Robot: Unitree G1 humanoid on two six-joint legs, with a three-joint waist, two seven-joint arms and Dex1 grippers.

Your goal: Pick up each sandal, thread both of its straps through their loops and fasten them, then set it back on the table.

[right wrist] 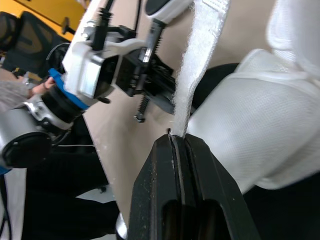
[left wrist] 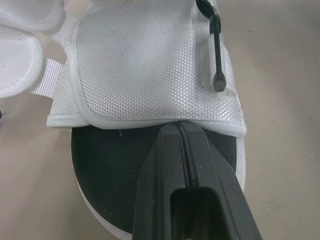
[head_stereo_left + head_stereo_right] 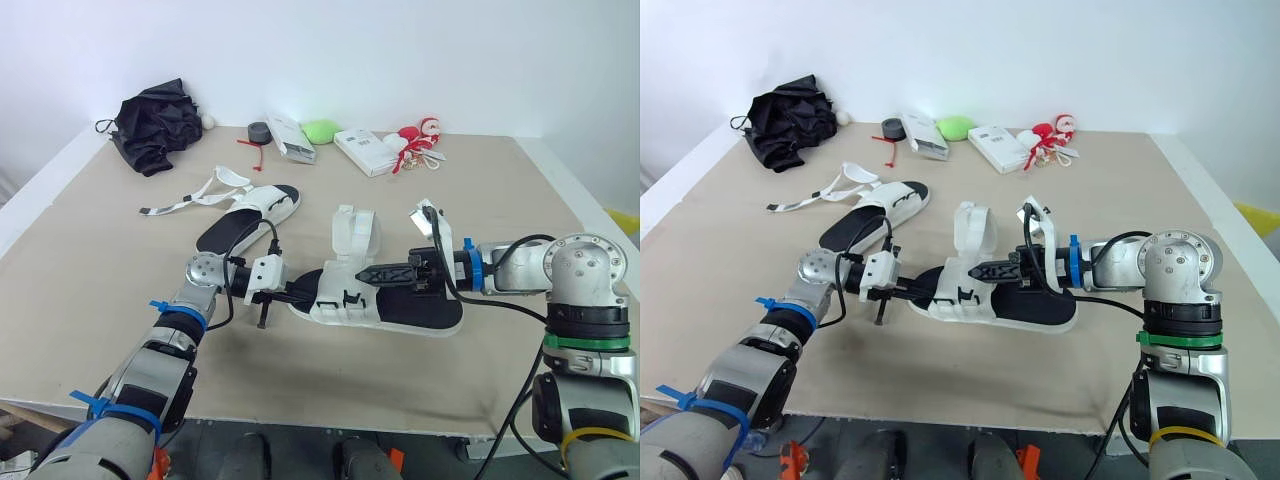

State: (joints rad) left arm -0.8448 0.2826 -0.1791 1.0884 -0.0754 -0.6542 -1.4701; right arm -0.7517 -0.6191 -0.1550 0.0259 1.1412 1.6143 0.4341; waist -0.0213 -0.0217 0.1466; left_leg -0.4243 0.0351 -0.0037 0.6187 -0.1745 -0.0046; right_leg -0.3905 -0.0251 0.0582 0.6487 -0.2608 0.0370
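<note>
White mesh sandal with black footbed (image 3: 385, 305) lay on the beige table (image 3: 100, 290), light and floppy. The left gripper (image 2: 178, 127) pinched shut on its toe hem; the right gripper (image 3: 363, 273) clamped the limp white webbing strap (image 1: 192, 95), probably best held near its tip.

The beige table (image 3: 90, 300) bears a far sandal (image 3: 250, 212), black bundle (image 3: 152, 125), white box (image 3: 366, 150) and green lump (image 3: 321, 130).

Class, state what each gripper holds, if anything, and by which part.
Left gripper: the near sandal, by the edge of its white upper. Right gripper: the same sandal, by one white strap.
</note>
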